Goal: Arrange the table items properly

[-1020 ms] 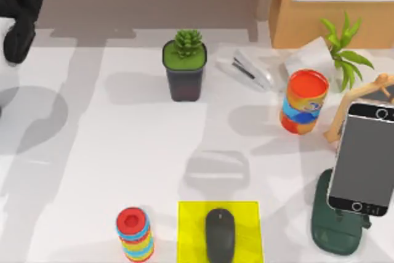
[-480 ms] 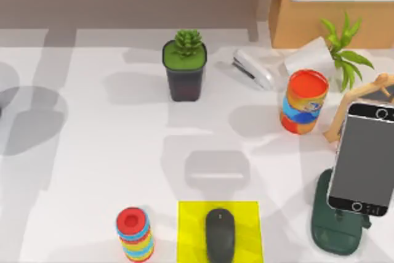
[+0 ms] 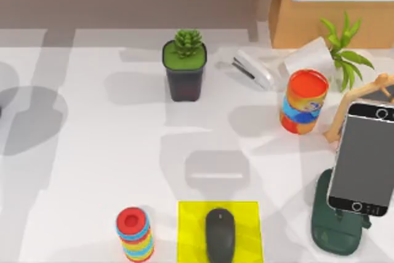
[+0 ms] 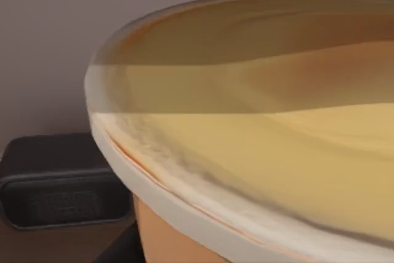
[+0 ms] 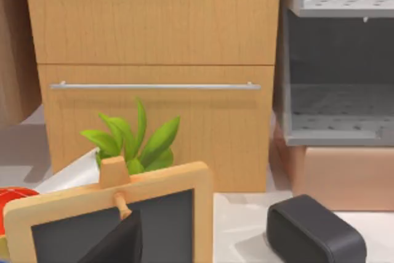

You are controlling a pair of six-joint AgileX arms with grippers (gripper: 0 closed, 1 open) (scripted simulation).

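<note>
On the table, seen from above: small dark grey mouse lying on a yellow mat at the front edge, about midway along; stack of coloured rings with a red top just left of the mat; black silver-edged smartphone propped on a dark green stand near the front right corner, a light wooden frame just behind it; red-topped colourful can towards the right, behind the phone; succulent in a black pot near the back edge, around the middle; white stapler between pot and can; leafy green plant at the back right; wooden cabinet beyond the back edge.

From the left wrist: tan drink cup very close, its pale rim and foamy surface tilted across the view; dark box-like object behind it; cannot tell how the left gripper's fingers stand, nor whether they have the cup.

From the right wrist: small wooden-framed blackboard with green leaves behind it; wooden drawer front with a metal handle farther back; grey shelving beside it; rounded black object on the table; dark pointed shape at the lower edge, so cannot tell how far open the right gripper is.
</note>
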